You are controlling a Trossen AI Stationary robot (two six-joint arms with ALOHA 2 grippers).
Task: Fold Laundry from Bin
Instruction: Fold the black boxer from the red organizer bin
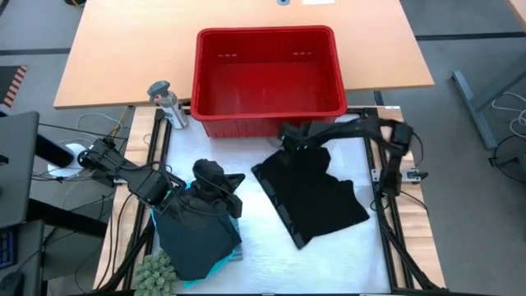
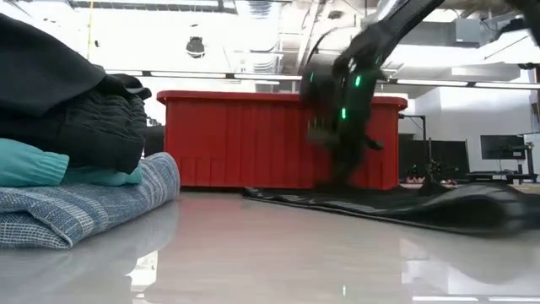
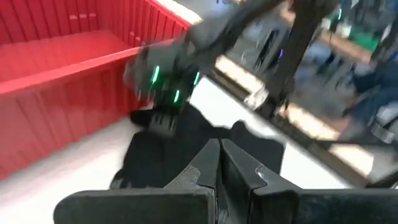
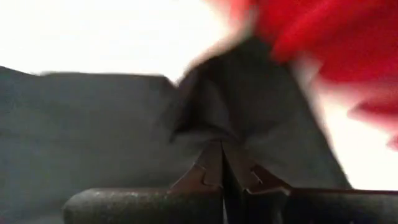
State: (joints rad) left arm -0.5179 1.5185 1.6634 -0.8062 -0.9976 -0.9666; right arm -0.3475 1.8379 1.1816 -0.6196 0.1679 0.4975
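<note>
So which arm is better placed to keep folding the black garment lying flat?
Right, probably. The right gripper is down at the black garment's edge nearest the bin, its fingers closed on a pinch of cloth. The left gripper, shut and empty, sits by the folded pile.

A small grey bottle with a darker cap stands upright at the far left corner of the white counter, well beyond the left hand and off to its left. A knobbly green object sits at the near left edge, closer in than that hand and to its left. A pale wooden table lies farther out, past both hands. Dark cables trail along the counter's left side. In the low view, ceiling lights and a monitor show in the room behind.
</note>
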